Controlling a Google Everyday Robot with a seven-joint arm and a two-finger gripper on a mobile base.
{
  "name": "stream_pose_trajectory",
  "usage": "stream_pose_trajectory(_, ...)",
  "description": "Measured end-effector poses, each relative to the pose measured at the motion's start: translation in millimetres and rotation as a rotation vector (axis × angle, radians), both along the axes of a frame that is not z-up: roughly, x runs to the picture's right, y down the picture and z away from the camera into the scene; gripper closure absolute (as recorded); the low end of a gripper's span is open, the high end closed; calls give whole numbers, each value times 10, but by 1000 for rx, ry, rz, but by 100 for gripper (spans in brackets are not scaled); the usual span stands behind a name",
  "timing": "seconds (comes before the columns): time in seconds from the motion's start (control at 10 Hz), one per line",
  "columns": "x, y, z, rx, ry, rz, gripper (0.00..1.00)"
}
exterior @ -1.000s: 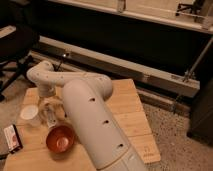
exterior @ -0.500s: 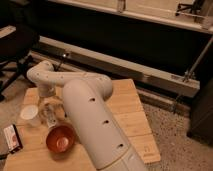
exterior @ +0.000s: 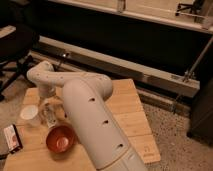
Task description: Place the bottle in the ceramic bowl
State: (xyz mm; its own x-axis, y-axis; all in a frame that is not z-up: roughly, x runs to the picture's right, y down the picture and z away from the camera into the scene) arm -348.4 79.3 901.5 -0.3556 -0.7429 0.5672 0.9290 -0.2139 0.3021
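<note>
Finds the two-finger gripper (exterior: 48, 106) low over the left part of the pale wooden tabletop (exterior: 125, 112), at the end of the thick white perforated arm (exterior: 92, 117) sweeping in from the lower right and bending back at a rounded elbow near the far left corner. Cannot tell whether open or clamped on anything (too murky beneath the wrist). Makes out the small slim translucent-white plastic bottle (exterior: 49, 117) directly under the gripper, seemingly upright, either on the wood or just above it; cannot say which. Puts it between the small white cup (exterior: 29, 114) on its left and the arm on its right, just beside both. Sees the round glossy orange-brown ceramic bowl (exterior: 61, 139) nearer the camera, just in front of the bottle and a little to the right, standing on the table with its lighter shiny inside facing up and its right rim partly covered by the arm. Notes a white item with a red patch and black sides (exterior: 12, 137) at the table's left edge, a black chair (exterior: 15, 42) beyond the far left, and speckled floor (exterior: 170, 135) on the right. Detects no shift against half a second and a full second ago: same gripper spot, same places for cup and bowl, bottle outside the bowl as before.
</note>
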Motion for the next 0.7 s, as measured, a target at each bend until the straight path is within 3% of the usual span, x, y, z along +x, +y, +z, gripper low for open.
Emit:
stream_pose_trajectory(0.2, -15, 85, -43, 15, 8, -70, 20)
stream_pose_trajectory(0.4, -39, 135, -42, 16, 8, -94, 21)
stream_pose_trajectory(0.7, -124, 321, 81, -6, 11, -128, 48)
